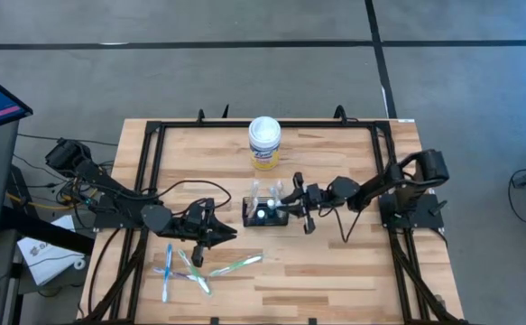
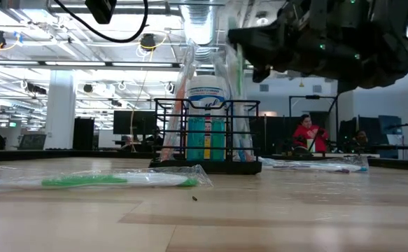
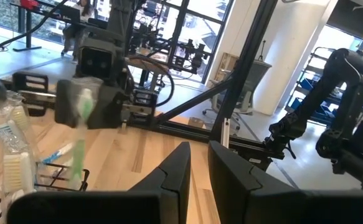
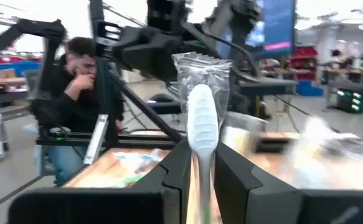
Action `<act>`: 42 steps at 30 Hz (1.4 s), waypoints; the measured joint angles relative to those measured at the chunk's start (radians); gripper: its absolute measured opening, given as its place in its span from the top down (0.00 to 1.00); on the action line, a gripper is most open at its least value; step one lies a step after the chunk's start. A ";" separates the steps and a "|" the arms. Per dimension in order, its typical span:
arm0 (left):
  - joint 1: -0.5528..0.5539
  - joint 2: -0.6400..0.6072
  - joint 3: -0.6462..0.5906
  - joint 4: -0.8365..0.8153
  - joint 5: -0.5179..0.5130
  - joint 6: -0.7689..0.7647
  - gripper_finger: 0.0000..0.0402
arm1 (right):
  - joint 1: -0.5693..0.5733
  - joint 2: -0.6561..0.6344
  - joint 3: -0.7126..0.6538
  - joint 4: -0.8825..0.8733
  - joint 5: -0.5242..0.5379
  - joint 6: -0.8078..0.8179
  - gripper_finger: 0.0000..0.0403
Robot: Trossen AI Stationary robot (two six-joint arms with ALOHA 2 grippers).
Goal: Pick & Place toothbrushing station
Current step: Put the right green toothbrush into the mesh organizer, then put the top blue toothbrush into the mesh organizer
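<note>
One tabletop (image 1: 335,271), wood. Two arms. One canister (image 1: 264,143), white lid, yellow label, at the far middle. One black wire caddy (image 1: 264,213) mid-tabletop, just in front of the canister, with wrapped brushes standing in it; count inside unclear. About four wrapped toothbrushes (image 1: 199,269) loose on the near left of the tabletop.

Right gripper (image 4: 200,163) reaches in from the right, over the caddy's right end, jaws clamped on one wrapped white toothbrush (image 4: 202,127) held upright. Left gripper (image 1: 225,235) raised, left of the caddy, above the loose brushes, jaws nearly closed, nothing between them.
</note>
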State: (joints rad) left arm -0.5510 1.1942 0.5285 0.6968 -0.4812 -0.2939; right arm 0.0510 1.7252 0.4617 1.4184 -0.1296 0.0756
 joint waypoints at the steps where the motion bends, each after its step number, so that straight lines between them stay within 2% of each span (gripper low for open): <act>1: 0.000 0.000 0.000 0.000 0.000 0.000 0.87 | -0.002 -0.013 -0.012 -0.011 0.002 0.003 0.87; 8: 0.000 0.000 0.000 0.000 0.000 0.002 0.87 | -0.001 -0.062 -0.030 -0.158 0.001 0.030 0.83; 17: 0.000 0.000 0.000 0.000 0.000 0.002 0.87 | -0.001 -0.066 -0.030 -0.176 0.001 0.033 0.66; 22: 0.000 0.000 0.000 0.000 0.000 0.000 0.87 | -0.003 -0.109 -0.029 -0.214 0.003 0.030 0.62; 27: 0.000 0.000 0.000 0.000 0.000 0.000 0.87 | -0.010 -0.235 -0.030 -0.411 0.004 0.030 0.63; 38: 0.000 0.000 0.000 0.000 0.000 0.000 0.87 | -0.009 -0.541 -0.030 -0.962 0.007 0.074 0.69; 42: 0.000 0.000 0.000 0.000 0.000 0.001 0.87 | -0.009 -0.622 -0.030 -1.166 0.076 0.113 0.71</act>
State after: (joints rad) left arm -0.5507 1.1942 0.5282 0.6966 -0.4812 -0.2932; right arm 0.0418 1.1030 0.4316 0.2527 -0.0539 0.1886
